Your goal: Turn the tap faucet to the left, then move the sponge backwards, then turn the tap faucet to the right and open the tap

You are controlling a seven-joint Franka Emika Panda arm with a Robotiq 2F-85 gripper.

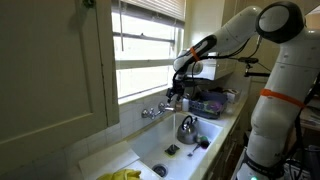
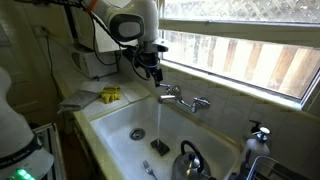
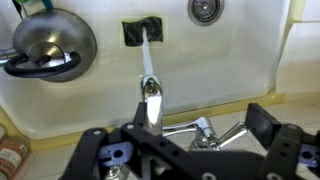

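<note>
A: While water is seen falling from the curved chrome faucet (image 3: 150,100) at the back edge of the sink (image 3: 250,60), how is the claw (image 3: 178,130) held?

B: It is spread wide just above the faucet, with nothing gripped. The flat, dark, squarish sponge (image 3: 142,32) is seen on the smooth white basin floor, between the rounded steel kettle (image 3: 45,45) and the round drain (image 3: 205,10).

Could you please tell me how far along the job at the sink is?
Done, apparently: water runs from the faucet onto the sponge, so it is open. In hand: nothing; the gripper hangs open over the faucet, holding nothing. Left: seemingly nothing; whether the sponge was moved, I cannot tell.
</note>
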